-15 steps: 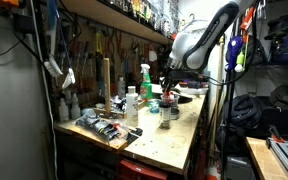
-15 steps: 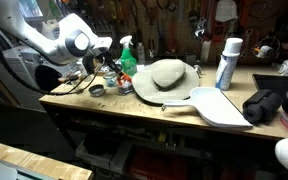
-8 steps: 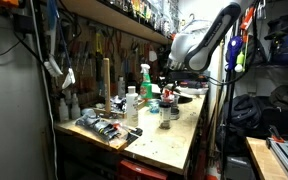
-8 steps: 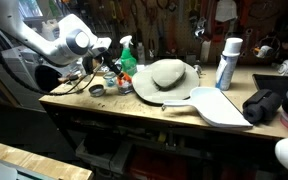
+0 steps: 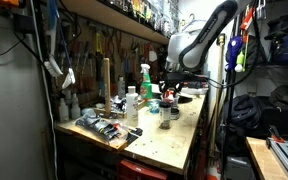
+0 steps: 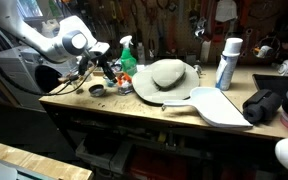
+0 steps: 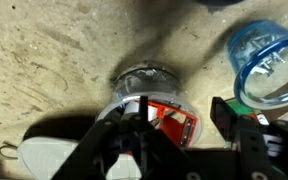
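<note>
The wooden workbench (image 5: 174, 140) looks the same as a second ago. The Panda arm (image 5: 209, 30) has barely shifted, and its gripper (image 6: 112, 68) hangs low near the green spray bottle (image 6: 127, 55) and the tan hat (image 6: 167, 75). The wrist view shows the fingers spread apart over a small clear tub with a red plastic object inside, which stands on the wood between them. A blue-tinted plastic cup (image 7: 269, 60) sits just beside the tub. Bare wood lies open on the tub's other side, and in an exterior view bare boards run on to the bench's front edge.

Your small round tub (image 7: 149, 90), clear and open with a red plastic object inside, stands upright on the scuffed wooden bench (image 7: 54, 50).
</note>
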{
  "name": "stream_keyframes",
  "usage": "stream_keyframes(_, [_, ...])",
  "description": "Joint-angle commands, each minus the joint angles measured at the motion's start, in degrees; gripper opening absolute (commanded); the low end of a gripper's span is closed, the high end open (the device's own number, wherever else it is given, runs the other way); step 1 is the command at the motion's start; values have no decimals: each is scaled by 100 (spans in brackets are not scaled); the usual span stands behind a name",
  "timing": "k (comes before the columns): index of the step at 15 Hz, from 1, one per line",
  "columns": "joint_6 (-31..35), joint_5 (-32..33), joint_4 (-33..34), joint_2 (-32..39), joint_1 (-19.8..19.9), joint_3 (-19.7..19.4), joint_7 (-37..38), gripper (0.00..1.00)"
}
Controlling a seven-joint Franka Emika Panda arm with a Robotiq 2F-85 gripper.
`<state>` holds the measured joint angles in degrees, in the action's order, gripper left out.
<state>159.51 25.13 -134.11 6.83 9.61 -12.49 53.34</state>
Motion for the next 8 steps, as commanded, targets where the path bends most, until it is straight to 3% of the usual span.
stream_keyframes(1, [21,-598,-1,-81,-128,-94,324,72])
stream_keyframes(2, [93,-773,20,-81,-109,-91,323,83])
stream_keyframes(3, [18,-534,72,1,-141,-120,144,95])
stream_keyframes(4, [21,-568,96,2,-141,-125,133,78])
stream_keyframes(5, [21,-568,103,7,-146,-131,126,85])
stream_keyframes(6, [21,-567,103,11,-150,-135,125,100])
stream_keyframes(8, [67,-695,152,65,-158,-141,283,100])
